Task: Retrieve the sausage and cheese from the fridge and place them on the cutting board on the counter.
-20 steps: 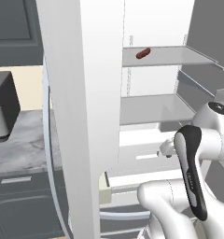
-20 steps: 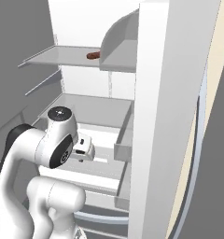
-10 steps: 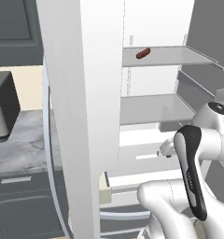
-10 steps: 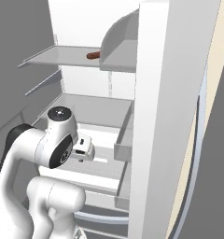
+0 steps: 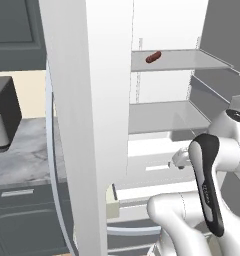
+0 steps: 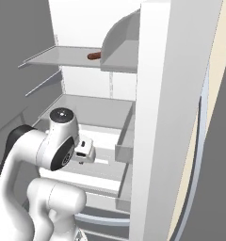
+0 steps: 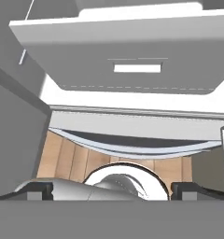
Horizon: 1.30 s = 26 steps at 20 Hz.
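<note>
folding low before open fridge [image 5: 167, 115], fingers [image 7: 39, 190] spread wide.

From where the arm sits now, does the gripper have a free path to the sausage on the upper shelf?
Probably yes. The fridge stands open, and the sausage lies alone toward the back of its grey shelf with nothing around it. The gripper is open but sits well below that shelf, pointing downward, so the arm must rise and turn first.

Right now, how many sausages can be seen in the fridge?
1. The sausage lies on the upper shelf of the open fridge, toward its back left. More could be hidden behind the door or in the lower drawers.
</note>
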Tool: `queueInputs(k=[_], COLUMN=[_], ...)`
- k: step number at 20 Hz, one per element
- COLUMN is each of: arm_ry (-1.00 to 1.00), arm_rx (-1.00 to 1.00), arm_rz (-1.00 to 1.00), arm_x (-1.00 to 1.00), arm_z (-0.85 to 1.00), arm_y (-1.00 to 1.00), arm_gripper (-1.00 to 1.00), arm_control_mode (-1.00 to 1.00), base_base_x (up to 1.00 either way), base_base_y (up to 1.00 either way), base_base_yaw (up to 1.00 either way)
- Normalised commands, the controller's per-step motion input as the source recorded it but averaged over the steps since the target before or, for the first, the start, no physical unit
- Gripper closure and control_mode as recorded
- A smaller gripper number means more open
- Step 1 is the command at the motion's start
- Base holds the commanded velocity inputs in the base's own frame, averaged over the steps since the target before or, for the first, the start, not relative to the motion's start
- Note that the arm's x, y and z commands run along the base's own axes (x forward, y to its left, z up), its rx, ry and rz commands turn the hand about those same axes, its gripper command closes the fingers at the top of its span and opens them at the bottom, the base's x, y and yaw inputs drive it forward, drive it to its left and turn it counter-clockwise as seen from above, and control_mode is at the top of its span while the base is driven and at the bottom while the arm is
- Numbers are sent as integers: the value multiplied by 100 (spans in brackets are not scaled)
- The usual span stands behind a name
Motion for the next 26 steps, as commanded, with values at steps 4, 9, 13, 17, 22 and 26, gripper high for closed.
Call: queueInputs(k=[4,9,13,17,22,26], arm_ry=[-43,-46,-36,-18,0,0], arm_rx=[-1,-7,-9,-7,0,0], arm_rz=[-5,0,-1,-3,-11,-10], arm_x=[-1,7,30,35,32,27], arm_z=[48,67,73,72,76,65], arm_y=[28,16,9,0,-2,-4], arm_gripper=[-100,-100,-100,-100,-100,-100], arm_control_mode=[-100,-100,-100,-100,-100,-100], base_base_x=[0,0,0,0,0,0], base_base_y=[0,0,0,0,0,0], base_base_yaw=[0,0,0,0,0,0])
